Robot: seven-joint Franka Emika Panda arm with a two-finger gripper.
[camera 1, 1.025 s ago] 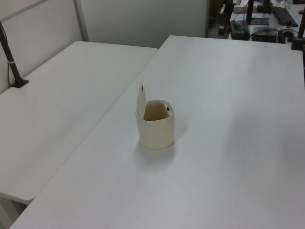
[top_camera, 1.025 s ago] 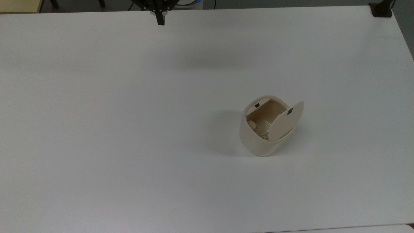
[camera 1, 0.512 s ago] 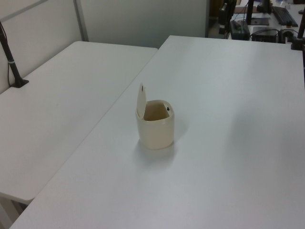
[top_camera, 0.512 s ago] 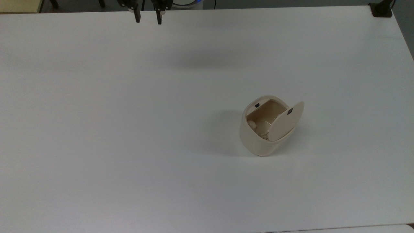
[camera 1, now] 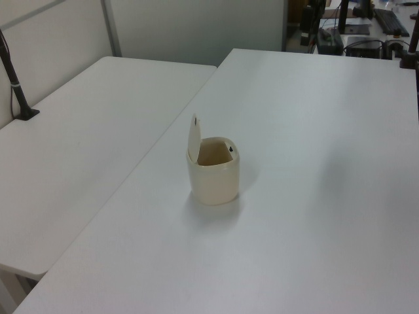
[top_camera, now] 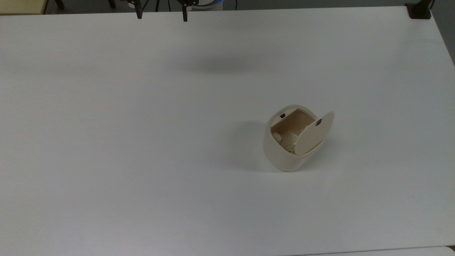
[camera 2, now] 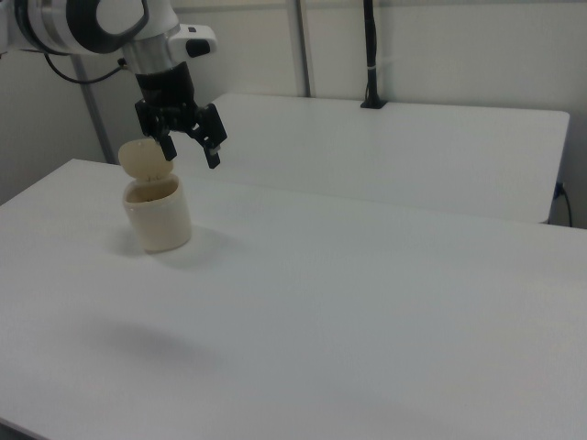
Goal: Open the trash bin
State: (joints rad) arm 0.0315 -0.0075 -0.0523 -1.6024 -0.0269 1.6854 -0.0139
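Trash bin (top_camera: 284, 156) stands upright on the white table (top_camera: 142, 142), with its flat lid (top_camera: 312, 133) swung up on its hinge and standing nearly on edge, so the mouth is open. In the top view the lid rises from the bin's right rim; in the left view (camera 1: 194, 137) it stands at the bin's (camera 1: 214, 180) left rim, and in the right view (camera 2: 144, 158) at the far side of the bin (camera 2: 159, 220). A small black latch button (top_camera: 282, 115) sits on the rim opposite the lid, and a matching dark catch (top_camera: 318, 122) shows on the lid's underside. Pale crumpled scraps (top_camera: 286, 142) lie inside the bin.

The gripper (top_camera: 161, 12) is well apart from the bin, up at the top view's upper edge, its two dark fingers (top_camera: 139, 13) spread wide and holding nothing. In the right view the gripper (camera 2: 191, 147) hangs above the table with the same released spread. A second white table (camera 1: 78, 150) adjoins the bin's table, with a black pole (camera 1: 16, 85) clamped at its edge.
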